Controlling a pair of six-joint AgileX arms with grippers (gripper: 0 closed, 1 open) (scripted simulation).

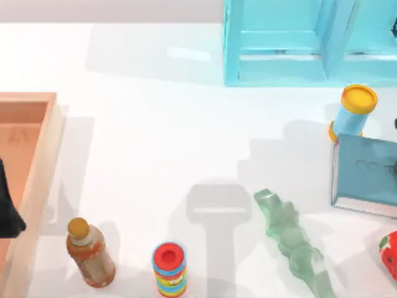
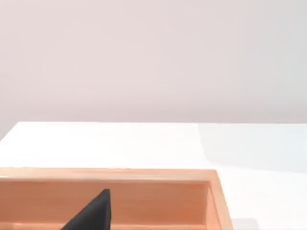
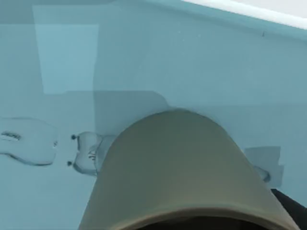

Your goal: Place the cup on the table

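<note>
Cup (image 3: 180, 172) sat big and close in the right wrist view, over a light-blue book (image 3: 144, 62). I could not tell whether the right hand pinched it. White table (image 1: 161, 155) lay at the frame's top right, beyond the book.

So the left arm is tucked at the table's left edge, a dark bit of its gripper (image 1: 7, 208) poking into the top view, and one black fingertip (image 2: 93, 213) shows in its own wrist view. Can't tell if those fingers are apart or together. The right gripper (image 3: 192, 223) sits right behind the cup (image 3: 180, 172), which looms close in its wrist camera.
</note>
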